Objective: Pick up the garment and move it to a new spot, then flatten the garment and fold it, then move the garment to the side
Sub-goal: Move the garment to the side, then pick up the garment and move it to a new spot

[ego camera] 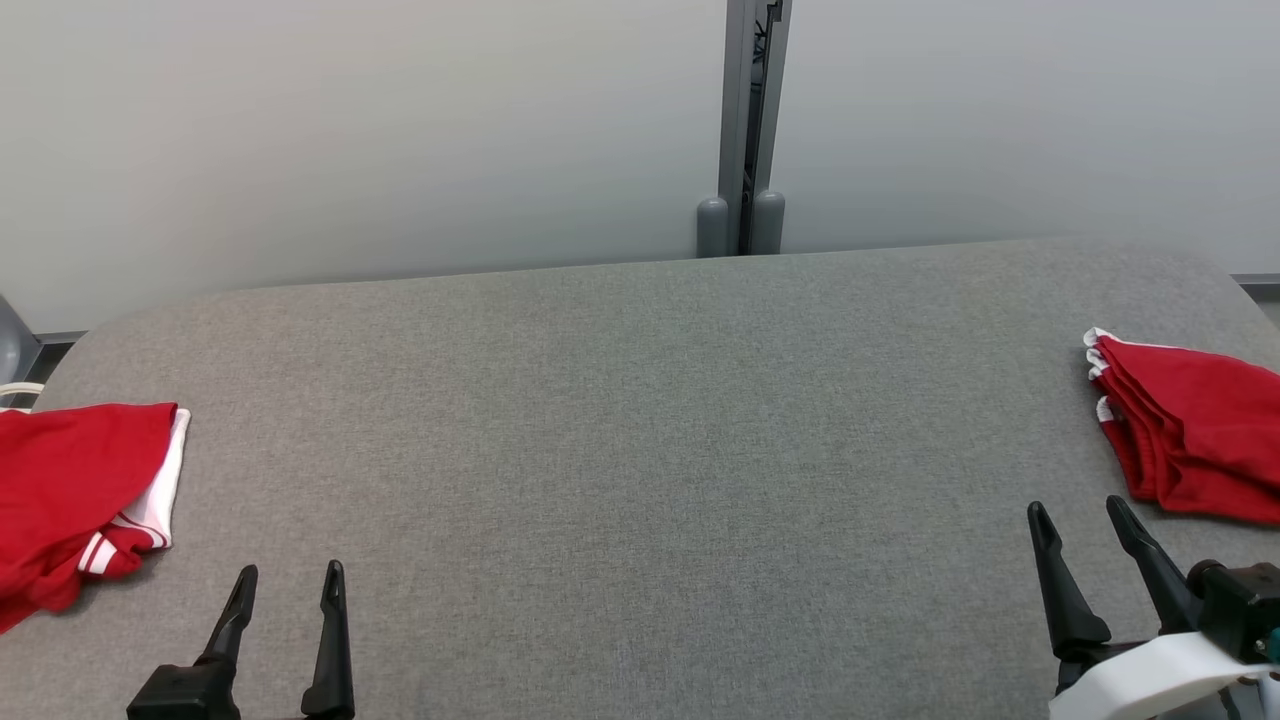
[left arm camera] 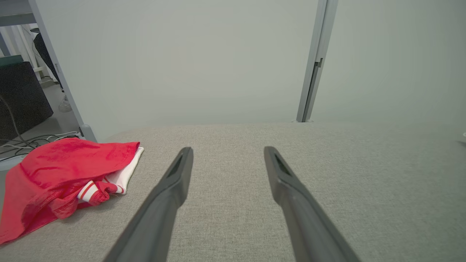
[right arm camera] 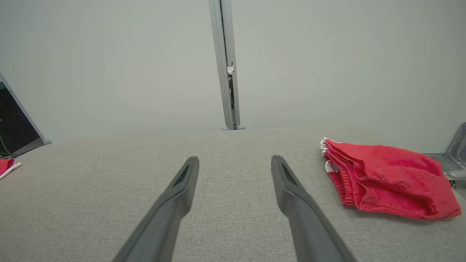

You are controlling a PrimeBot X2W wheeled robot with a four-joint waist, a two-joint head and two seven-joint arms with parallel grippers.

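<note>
Left gripper and right gripper: fingers apart, both empty, at the near edge of the table. Crumpled garment (red, white trim) lies at the table's left edge, near the left gripper, untouched. Folded pile, also red, lies at the right edge, near the right gripper.

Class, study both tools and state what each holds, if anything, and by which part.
Nothing is held. The left tool and right tool stand open over the grey fabric-covered table; the crumpled red-and-white garment and the folded red garment lie untouched.
</note>
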